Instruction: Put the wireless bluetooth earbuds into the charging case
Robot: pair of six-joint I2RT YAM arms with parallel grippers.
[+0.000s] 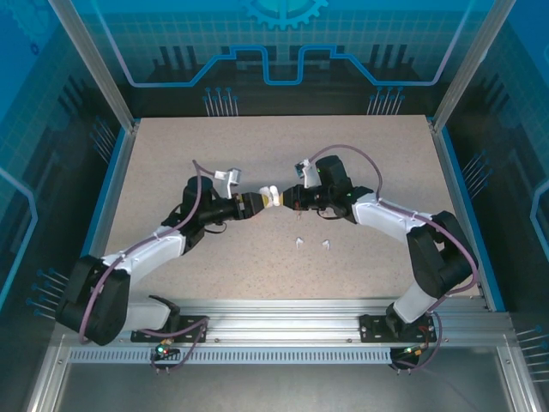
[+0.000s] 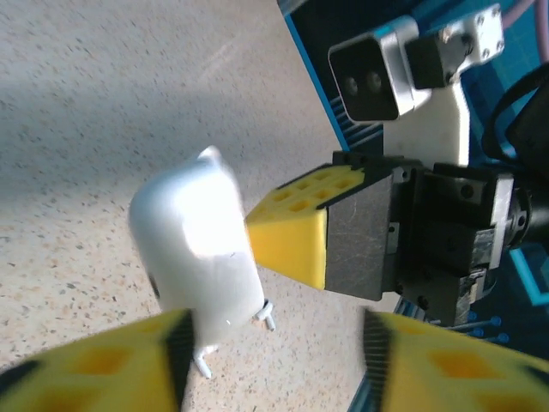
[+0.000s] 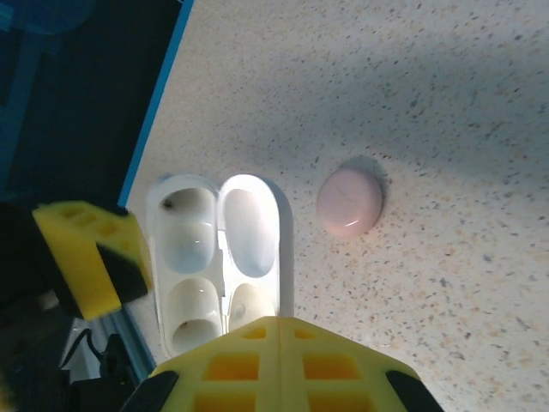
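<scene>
Little done so far. Your right gripper [image 1: 282, 199] is clamped on the open white case [image 1: 269, 196], held mid-table betw. both arms. The left gripper [image 1: 257, 202] has its jaws apart, not gripping. Case wells look empty. Two white earbuds [image 1: 298, 242] lie on the table [image 1: 171, 172] just near of it, not yet in. The pink case [image 3: 349, 202] sits shut.

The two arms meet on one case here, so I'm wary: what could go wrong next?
1. The left gripper stands open, so the right gripper alone pinches the open white case; a narrow hold might let it twist or slip.
2. Two white earbuds lie on the table close by; a dropped case could knock them away.
</scene>
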